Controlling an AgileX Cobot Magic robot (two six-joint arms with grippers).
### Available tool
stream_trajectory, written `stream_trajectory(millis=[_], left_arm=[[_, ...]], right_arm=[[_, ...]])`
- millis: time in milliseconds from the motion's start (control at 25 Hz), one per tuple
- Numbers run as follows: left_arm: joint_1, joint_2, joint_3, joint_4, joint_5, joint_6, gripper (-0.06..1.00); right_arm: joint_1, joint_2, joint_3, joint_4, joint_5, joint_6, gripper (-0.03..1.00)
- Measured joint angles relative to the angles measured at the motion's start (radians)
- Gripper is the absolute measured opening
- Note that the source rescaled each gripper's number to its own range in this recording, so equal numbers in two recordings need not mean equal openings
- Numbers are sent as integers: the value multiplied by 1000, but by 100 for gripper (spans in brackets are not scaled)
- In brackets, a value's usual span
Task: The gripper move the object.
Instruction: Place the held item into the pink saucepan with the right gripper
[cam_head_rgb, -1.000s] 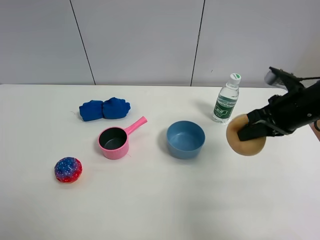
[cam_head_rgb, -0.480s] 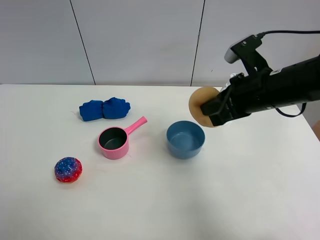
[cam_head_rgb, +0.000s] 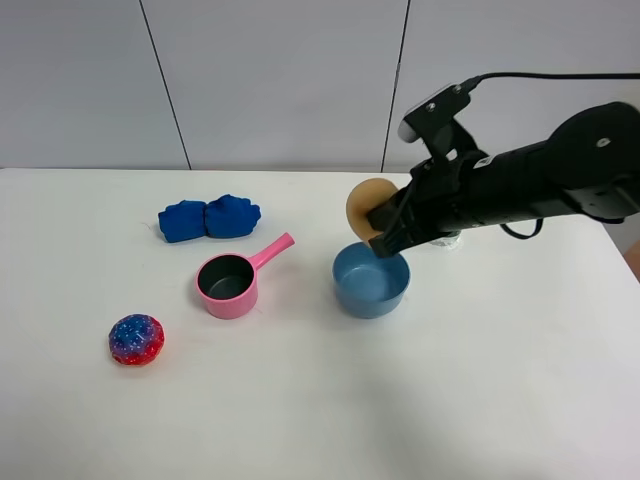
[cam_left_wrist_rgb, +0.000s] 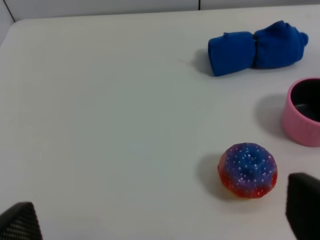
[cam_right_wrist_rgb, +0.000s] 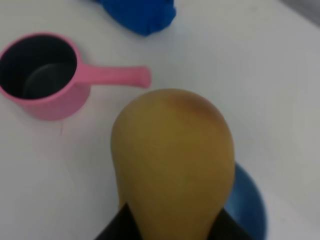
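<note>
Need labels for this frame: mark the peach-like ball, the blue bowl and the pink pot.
peach-like ball (cam_right_wrist_rgb: 172, 160), right wrist view, its rounded middle.
blue bowl (cam_head_rgb: 370, 301), exterior high view, front outer wall.
pink pot (cam_head_rgb: 228, 305), exterior high view, front outer wall.

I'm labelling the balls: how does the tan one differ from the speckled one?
The tan-orange ball is plain and matte; the speckled ball is red and blue with white dots. The tan-orange ball is clamped in the right gripper, raised by the blue bowl; the speckled ball lies free on the table. Both are roundish.
</note>
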Motion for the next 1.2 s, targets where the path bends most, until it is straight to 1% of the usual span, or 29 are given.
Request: stream_trajectory(millis=[160,320,400,480,640,800,920,1000,1200], left_arm=[[0,0,0,0,0,0,100],[0,0,0,0,0,0,100],[0,0,0,0,0,0,100],[0,0,0,0,0,0,100],[0,0,0,0,0,0,100],[0,0,0,0,0,0,100],[0,0,0,0,0,0,100],[0,0,0,0,0,0,100],[0,0,0,0,0,0,100]], right_arm=[[100,91,-23,0,2,0,0],[220,198,-158,2,6,10,0],[246,262,-251,3,22,39,0],[250,321,-335,5,51,71,0],[250,428,-484,-9,100,90,0],[250,510,-597,-76,155,94,0],[250,554,-638,-138,166,93,0],[250,579,-644,-158,167,72,0],[250,623,-648,-159,164,34,0]])
